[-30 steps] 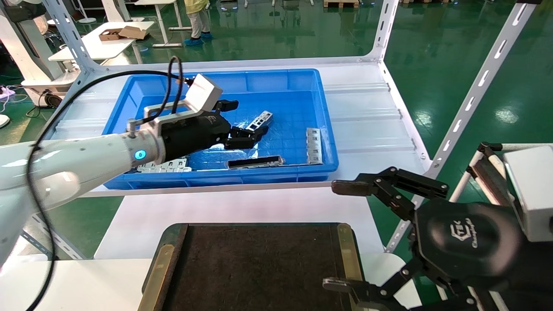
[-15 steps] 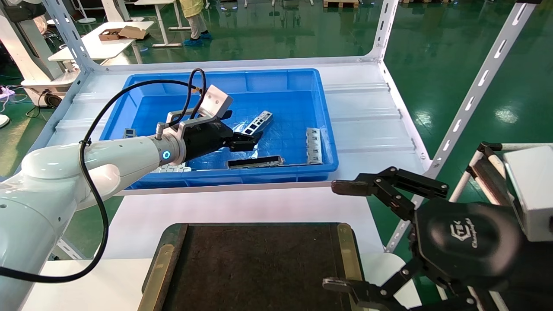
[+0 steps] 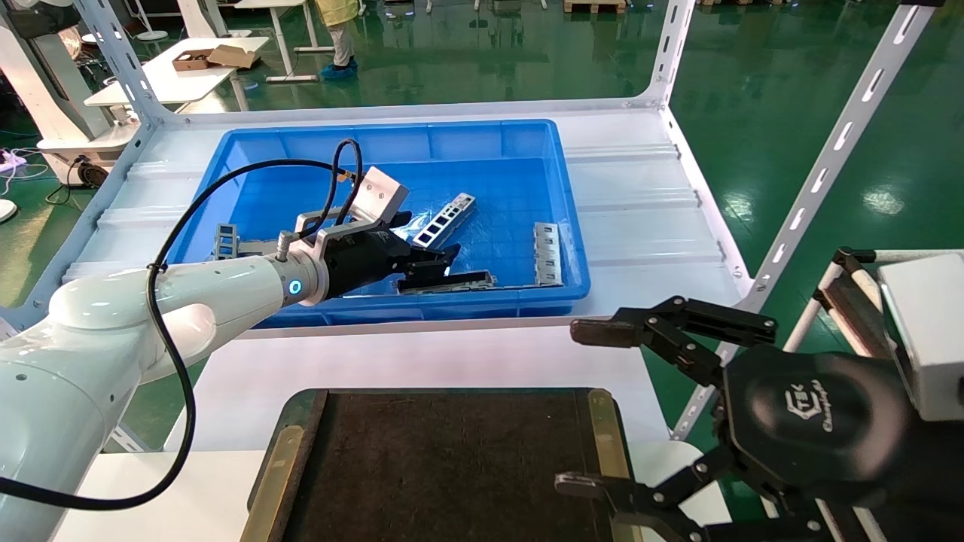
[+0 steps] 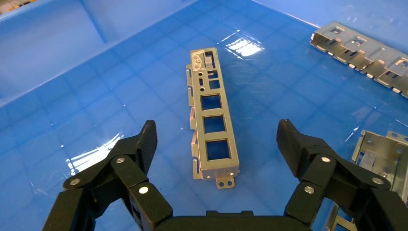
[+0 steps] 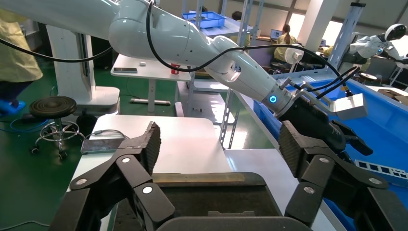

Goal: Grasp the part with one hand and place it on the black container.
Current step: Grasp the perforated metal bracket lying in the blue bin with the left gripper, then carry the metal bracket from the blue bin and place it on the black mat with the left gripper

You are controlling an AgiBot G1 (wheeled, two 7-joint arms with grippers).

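The left gripper is hovering wide open inside the blue bin, the part lying flat on the bin floor between its spread fingers, untouched. Nearer, the black container is sitting bare, while the right gripper is hanging wide open over its right edge.

- Left arm: glossy white shell, glowing blue ring light, looping black cable.
- Left gripper: black, ribbed pads, silver screws.
- Right gripper: black, with a white logo.

white shelf carries the blue bin and a white table the black container.
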